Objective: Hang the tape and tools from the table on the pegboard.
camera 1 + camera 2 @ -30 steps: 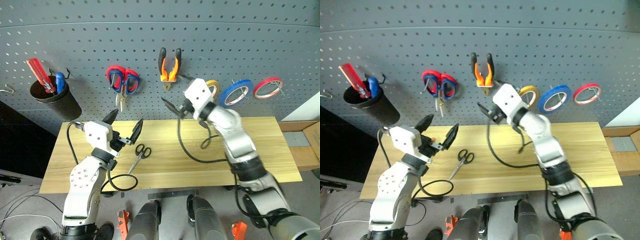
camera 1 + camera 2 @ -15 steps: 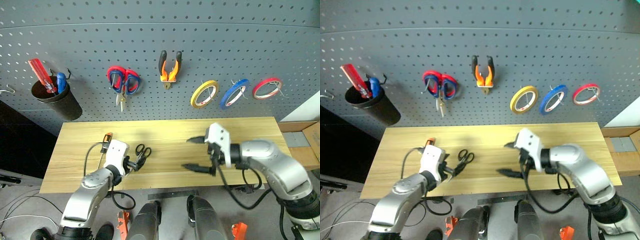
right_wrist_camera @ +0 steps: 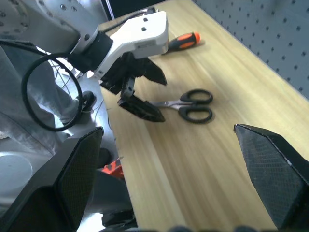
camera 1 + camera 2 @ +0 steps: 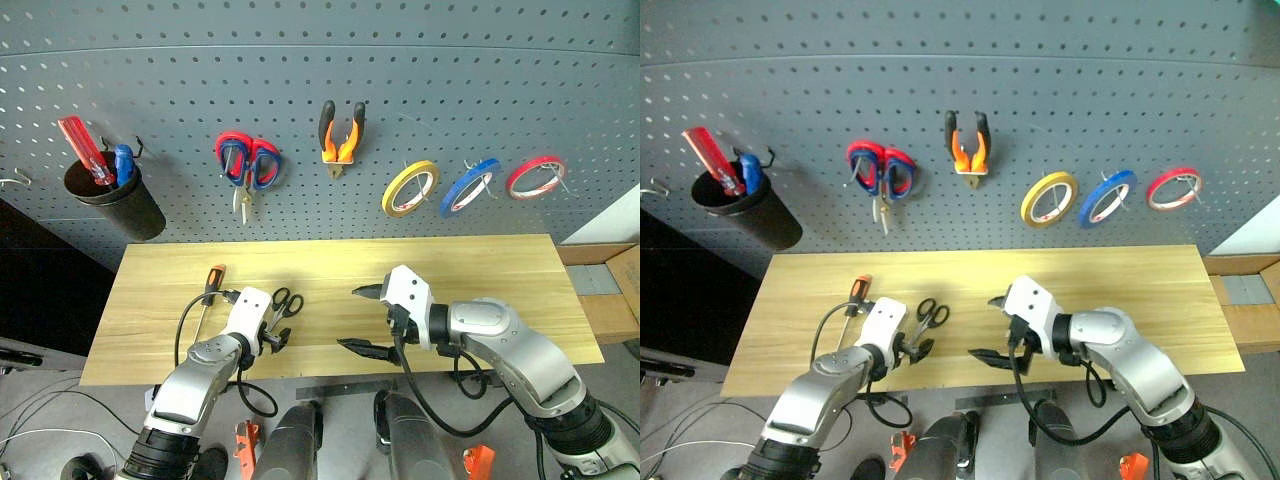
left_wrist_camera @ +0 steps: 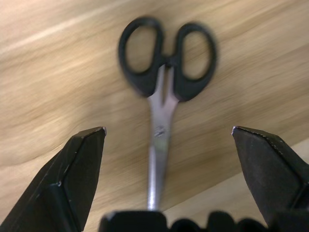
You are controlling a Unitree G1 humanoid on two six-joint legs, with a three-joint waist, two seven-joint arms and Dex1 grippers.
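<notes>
Black-handled steel scissors (image 5: pixel 164 92) flat on pale wood table (image 4: pixel 500 270) between spread left fingers (image 5: pixel 72 179); right fingers (image 4: pixel 367 320) spread too.

Silver-grey arms, white wrist housings, black two-fingered left hand (image 4: pixel 272 332), looping black cables

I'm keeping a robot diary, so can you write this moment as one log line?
left claw: open, straddling black scissors | right claw: open, empty | screwdriver: on table
</notes>
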